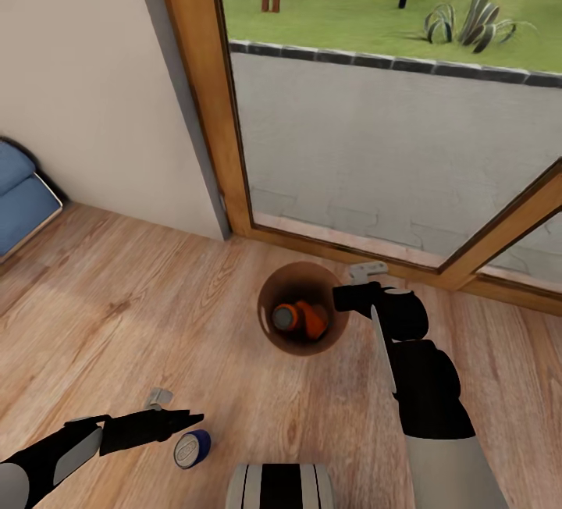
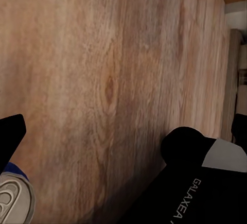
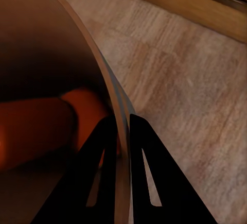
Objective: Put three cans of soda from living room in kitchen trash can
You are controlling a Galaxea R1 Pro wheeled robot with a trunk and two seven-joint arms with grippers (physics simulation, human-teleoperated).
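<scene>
The tash can (image 1: 269,327), a round bin with a tan inside, stands on the wood floor by the glass doors of the living room. Orange soda cans (image 1: 300,318) lie in its bottom, and two orange cans show in the right wrist view. My right gripper (image 1: 349,296) is shut on the bin's rim (image 3: 110,105), one finger inside the wall and one outside. A dark blue soda can (image 1: 193,448) with a silvery top (image 2: 13,201) sits low at the front left. My left gripper (image 1: 195,418) is just beside it, apparently open, with nothing between its fingers.
The wood-framed glass door (image 1: 234,103) and its sill are right behind the bin. A blue sofa corner (image 1: 19,189) is at the far left. The small grey fitting (image 1: 159,396) near my left gripper is my wrist camera. My own base (image 1: 281,485) shows at the bottom.
</scene>
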